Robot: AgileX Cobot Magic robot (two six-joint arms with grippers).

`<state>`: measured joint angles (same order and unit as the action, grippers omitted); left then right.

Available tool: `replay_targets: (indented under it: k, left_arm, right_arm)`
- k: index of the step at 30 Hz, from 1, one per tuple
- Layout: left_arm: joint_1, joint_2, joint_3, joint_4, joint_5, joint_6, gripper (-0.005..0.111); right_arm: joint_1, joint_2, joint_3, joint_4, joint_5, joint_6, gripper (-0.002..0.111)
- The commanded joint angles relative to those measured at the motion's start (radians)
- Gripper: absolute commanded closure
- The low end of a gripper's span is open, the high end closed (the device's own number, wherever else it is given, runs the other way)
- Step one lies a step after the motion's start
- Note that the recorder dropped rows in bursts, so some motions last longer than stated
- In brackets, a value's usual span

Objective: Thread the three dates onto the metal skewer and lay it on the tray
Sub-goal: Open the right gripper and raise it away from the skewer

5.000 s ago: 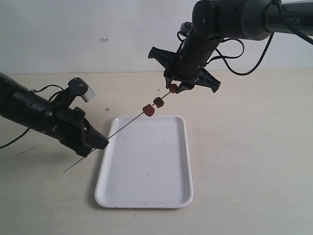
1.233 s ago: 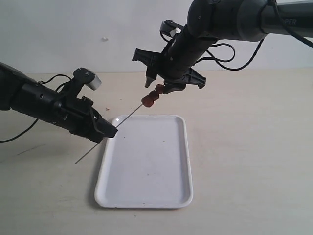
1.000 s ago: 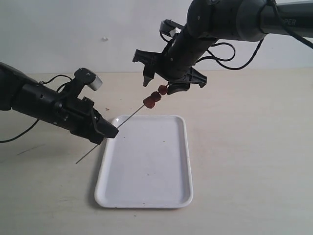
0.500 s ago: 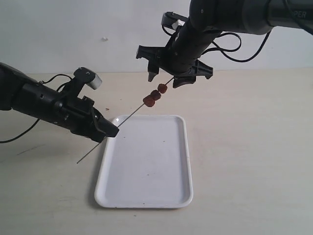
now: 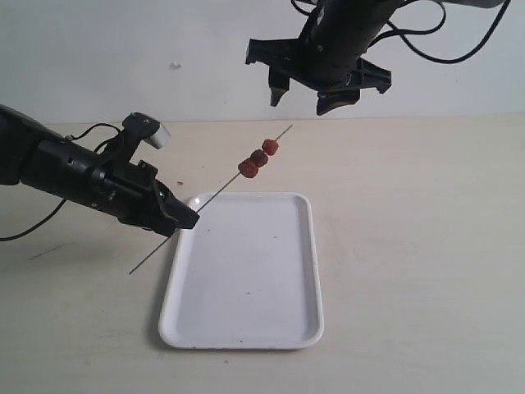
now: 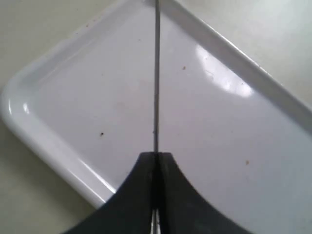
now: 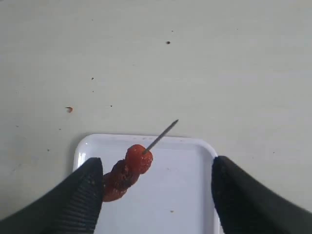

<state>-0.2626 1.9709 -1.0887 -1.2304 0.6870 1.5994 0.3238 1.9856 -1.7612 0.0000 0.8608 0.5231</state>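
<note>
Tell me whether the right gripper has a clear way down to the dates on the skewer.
Likely yes. The right gripper hangs open above the dates, nothing between them; the left gripper clamps the skewer lower down, clear of the fruit.

The tray (image 6: 48,146) is glossy white — smooth, with bright glints. The metal skewer (image 6: 156,73) is smooth grey with a dull sheen. The three dates (image 7: 127,170) look wrinkled, slightly glossy — the table (image 5: 410,246) is matt and smooth.

beige table (image 5: 410,246), white tray (image 5: 246,341) on it
</note>
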Motion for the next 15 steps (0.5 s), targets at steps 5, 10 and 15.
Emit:
replay_targets:
  k: [5, 10, 15]
  left_arm:
    - [-0.007, -0.004, -0.007, -0.014, -0.004, -0.04, 0.107]
    - [-0.007, -0.004, -0.007, -0.014, -0.004, -0.069, 0.107]
    - [-0.007, -0.004, -0.007, -0.014, -0.002, -0.122, 0.107]
  right_arm:
    - [0.001, -0.123, -0.001, -0.062, 0.108, 0.009, 0.046]
    - [0.001, -0.236, -0.001, -0.185, 0.213, 0.029, 0.046]
    - [0.001, -0.392, 0.012, -0.243, 0.283, 0.029, 0.06]
